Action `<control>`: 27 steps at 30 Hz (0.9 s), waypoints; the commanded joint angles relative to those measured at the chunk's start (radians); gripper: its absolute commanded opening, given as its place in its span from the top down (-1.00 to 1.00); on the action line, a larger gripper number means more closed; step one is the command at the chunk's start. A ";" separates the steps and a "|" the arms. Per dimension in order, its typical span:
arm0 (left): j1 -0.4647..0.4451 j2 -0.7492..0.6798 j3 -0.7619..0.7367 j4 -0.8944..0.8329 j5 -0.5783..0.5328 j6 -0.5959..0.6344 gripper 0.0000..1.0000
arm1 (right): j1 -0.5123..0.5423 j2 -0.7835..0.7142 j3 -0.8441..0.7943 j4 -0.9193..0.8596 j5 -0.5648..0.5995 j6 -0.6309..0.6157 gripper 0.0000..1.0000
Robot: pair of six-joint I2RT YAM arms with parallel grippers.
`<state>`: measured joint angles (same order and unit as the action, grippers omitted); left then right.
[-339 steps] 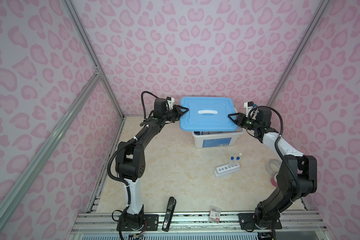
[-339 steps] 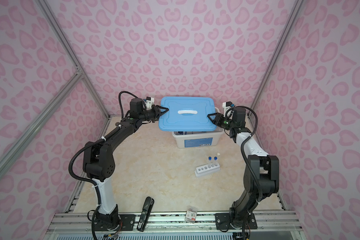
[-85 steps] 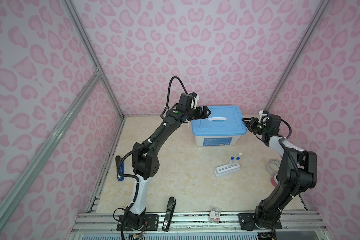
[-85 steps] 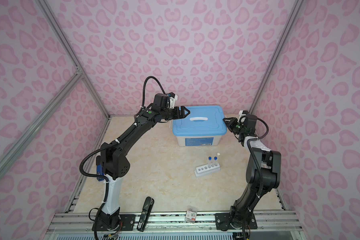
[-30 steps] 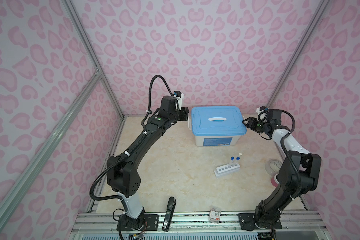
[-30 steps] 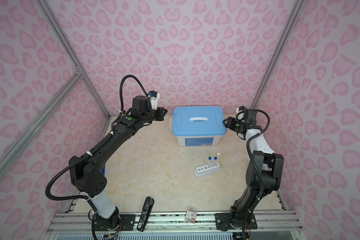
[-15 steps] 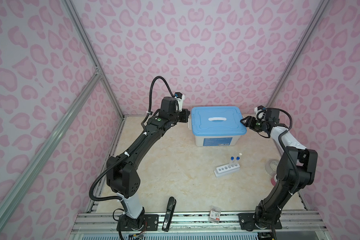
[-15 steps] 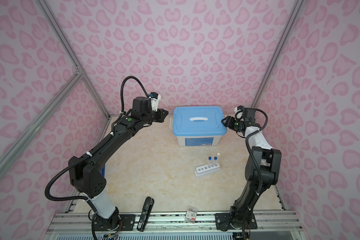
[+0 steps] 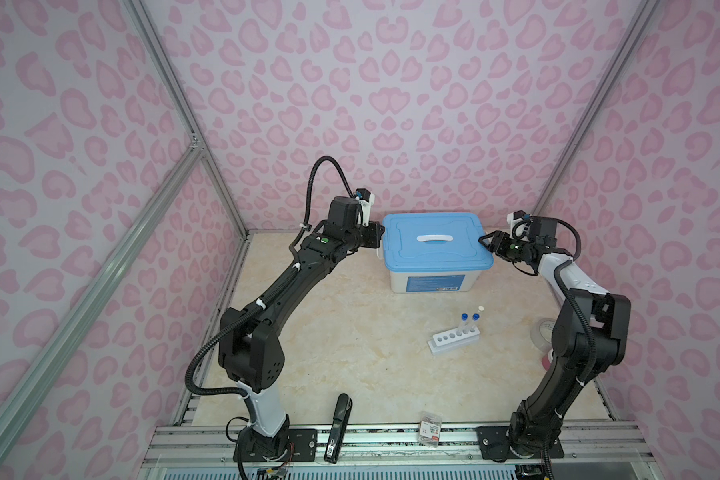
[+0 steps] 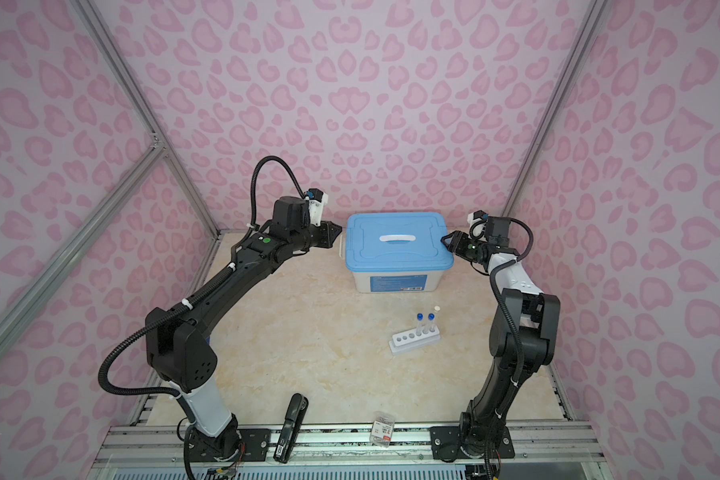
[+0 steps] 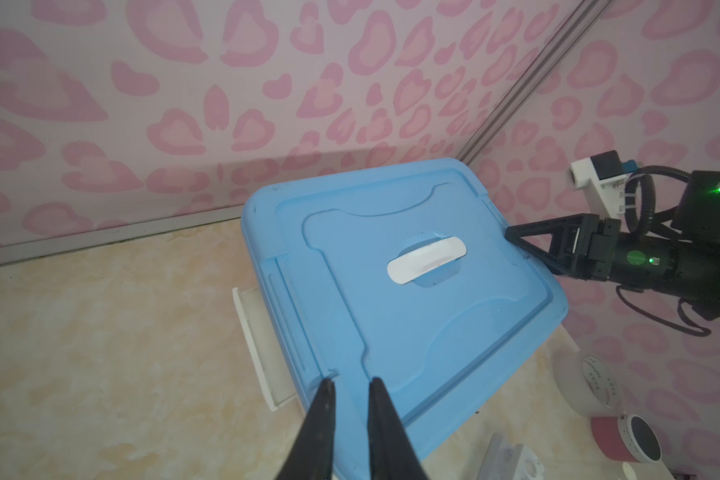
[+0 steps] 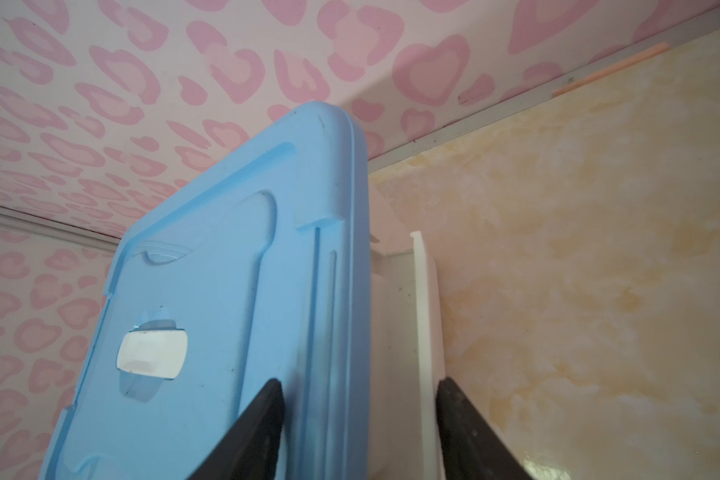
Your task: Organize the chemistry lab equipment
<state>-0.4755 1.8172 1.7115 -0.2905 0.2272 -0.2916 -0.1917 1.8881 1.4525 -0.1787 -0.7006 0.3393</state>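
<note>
Standing at four o'clock on the beige marbled tabletop point(image 9: 350, 332), the six-hole white plastic rack point(image 9: 445, 344) holds two blue-capped clear thin tubes point(image 9: 464, 325) upright; at its twelve o'clock sits a blue-lidded white plastic box point(image 9: 470, 280); the left gripper point(image 11: 351, 384), at the box's nine o'clock, shows fingers point(image 11: 321, 424) barely parted, pinching nothing; the right gripper point(image 12: 360, 380), at three o'clock, spreads its fingers astride the lid's rim point(image 12: 352, 270).

- A white storage box point(image 10: 395, 281) topped by a blue lid point(image 10: 398, 249) stands at the back of a beige marbled table point(image 10: 308, 353).
- The left gripper point(image 10: 331, 240) sits just beside the lid's left edge, and the right gripper point(image 10: 447, 241) is at its right edge.
- Nearer the front, a white rack point(image 10: 405, 347) holds two blue-capped tubes point(image 10: 420, 319) at one end. A white-capped tube point(image 10: 436, 309) stands beside them, seemingly racked too.
- A black stapler point(image 10: 292, 424) lies at the front edge.
</note>
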 commanded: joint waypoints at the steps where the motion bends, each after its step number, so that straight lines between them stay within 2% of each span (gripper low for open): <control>1: -0.010 0.024 0.006 0.029 -0.003 0.001 0.62 | 0.003 0.016 -0.012 -0.011 -0.004 0.014 -0.09; 8: -0.030 0.079 0.043 0.020 -0.008 -0.006 0.63 | 0.001 0.018 -0.009 -0.016 0.000 0.017 0.03; 21: -0.052 0.123 0.056 0.028 -0.003 -0.004 0.62 | 0.000 0.014 0.007 -0.055 0.025 0.000 0.15; 24: -0.064 0.135 0.073 0.023 0.007 -0.002 0.62 | -0.002 0.019 0.025 -0.090 0.042 -0.022 -0.07; 27: -0.078 0.145 0.094 0.022 0.018 0.003 0.62 | -0.012 0.021 0.025 -0.078 0.011 -0.016 -0.23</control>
<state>-0.5461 1.9499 1.7802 -0.2905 0.2302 -0.2928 -0.1967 1.8954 1.4754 -0.2081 -0.6857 0.3389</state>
